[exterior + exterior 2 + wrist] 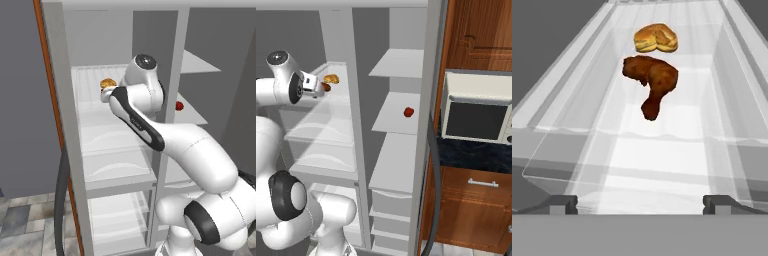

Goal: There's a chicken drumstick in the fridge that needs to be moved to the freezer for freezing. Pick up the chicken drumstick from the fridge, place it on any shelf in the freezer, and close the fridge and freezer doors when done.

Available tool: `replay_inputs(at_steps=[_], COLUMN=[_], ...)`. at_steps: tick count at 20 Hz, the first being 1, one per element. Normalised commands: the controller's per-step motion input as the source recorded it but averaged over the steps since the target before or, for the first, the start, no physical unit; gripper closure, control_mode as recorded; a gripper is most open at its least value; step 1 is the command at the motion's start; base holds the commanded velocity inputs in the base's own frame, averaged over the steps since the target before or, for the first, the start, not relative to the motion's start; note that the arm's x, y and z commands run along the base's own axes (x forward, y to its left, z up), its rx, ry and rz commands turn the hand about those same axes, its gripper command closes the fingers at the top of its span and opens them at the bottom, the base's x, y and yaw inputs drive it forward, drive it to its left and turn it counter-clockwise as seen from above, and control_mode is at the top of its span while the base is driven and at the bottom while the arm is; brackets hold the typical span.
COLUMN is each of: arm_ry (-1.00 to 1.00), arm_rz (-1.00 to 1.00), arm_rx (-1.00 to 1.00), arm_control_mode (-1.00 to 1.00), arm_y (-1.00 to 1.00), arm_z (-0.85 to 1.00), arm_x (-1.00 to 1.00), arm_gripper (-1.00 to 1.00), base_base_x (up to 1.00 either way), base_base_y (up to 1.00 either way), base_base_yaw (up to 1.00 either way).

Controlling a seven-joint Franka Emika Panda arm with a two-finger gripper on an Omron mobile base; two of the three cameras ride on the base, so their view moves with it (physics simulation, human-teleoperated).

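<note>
Grey door: stands open at the far left of the left base view, with an orange edge strip beside it.
Fridge: open, the wider compartment on the left, with clear glass shelves and see-through drawers below.
Glass shelf: carries the drumstick and the bun; its white rims run along both sides in the hand view.
Drumstick: dark reddish-brown, it lies on the glass shelf in the fridge, thick end toward the back, thin end toward the camera.
Bun: golden-orange, just behind the drumstick on the same shelf; whether they touch, I cannot tell.
Gripper: spread wide, the two dark fingertips stand far apart at the near end of the shelf; nothing is between them. The drumstick is ahead of it and not touched.
Arm: reaches from the base up into the fridge at the level of this shelf.
Freezer: open, the narrower compartment on the right, with opaque light-grey shelves.
Red fruit: small and round, alone on a middle freezer shelf.
Microwave: on the right of the unit, among brown wooden cabinets.
</note>
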Motion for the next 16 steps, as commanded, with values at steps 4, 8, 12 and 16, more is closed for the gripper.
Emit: replay_inputs(at_steps=[4,8,12,16], arm_ry=[0.00,0.00,0.00,0.00], arm_rz=[0.00,0.00,0.00,0.00], arm_rx=[-0.01,0.00,0.00,0.00], arm_control_mode=[-1.00,-1.00,-1.00,-1.00], arm_y=[0.04,0.00,0.01,0.01], arm_z=[-0.16,-0.02,-0.02,-0.13], arm_x=[0.56,0.46,0.42,0.31], arm_gripper=[-1.00,-1.00,-1.00,-1.00], base_base_x=[0.00,0.00,0.00,0.00], base_base_y=[0.00,0.00,0.00,0.00], base_base_yaw=[0.00,0.00,0.00,0.00])
